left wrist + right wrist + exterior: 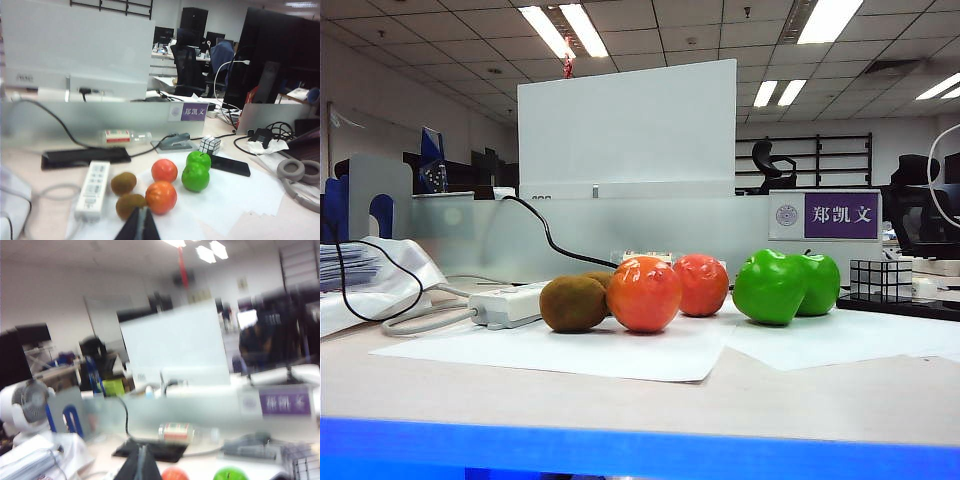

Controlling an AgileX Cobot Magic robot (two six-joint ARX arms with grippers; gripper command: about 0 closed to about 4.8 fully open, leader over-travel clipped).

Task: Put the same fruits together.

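Note:
The fruits stand in a row on white paper, like beside like. Two brown kiwis are at the left, two orange-red fruits in the middle, and two green apples at the right. Neither gripper shows in the exterior view. My left gripper is shut and empty, hanging back above the near kiwi and the near orange-red fruit. My right gripper is shut and empty too; its blurred view catches only the tops of one orange-red fruit and one apple.
A white power strip with its cable lies left of the kiwis. The black-and-white grid cube stands right of the apples. Behind the fruits are a frosted divider, a bottle, a stapler and a black phone. Headphones lie far right.

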